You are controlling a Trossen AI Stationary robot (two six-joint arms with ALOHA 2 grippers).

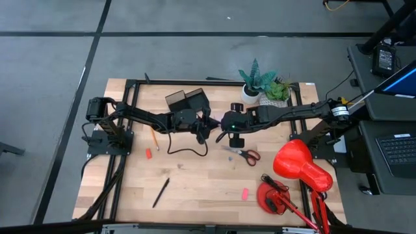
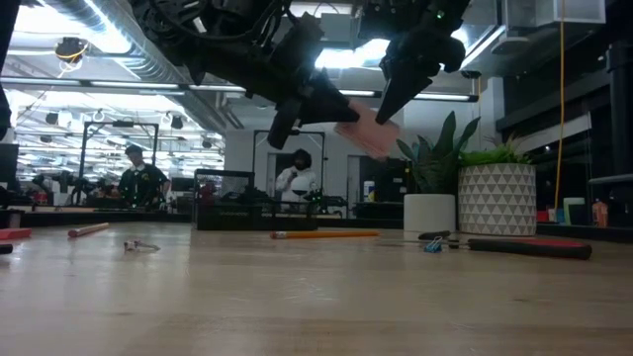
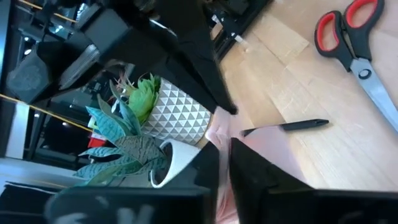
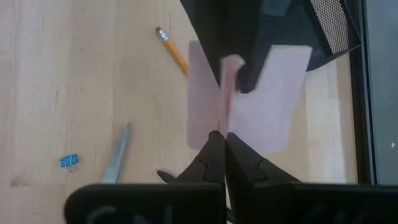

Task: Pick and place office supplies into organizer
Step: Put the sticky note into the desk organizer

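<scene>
You have the pink sticky-note pad (image 4: 249,99) aloft over the tabletop's middle, near the organizer (image 1: 187,100) by the far edge, pinched by both the right gripper (image 4: 224,140) and left gripper (image 3: 225,149) (apparently a mid-air handover).

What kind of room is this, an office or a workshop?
Most likely a robotics lab or open workshop. Two dark robot arms work over a wooden table on a bare concrete floor. Level with the tabletop, the room behind shows exposed ceiling ducts, strip lights, and people at crowded benches.
</scene>
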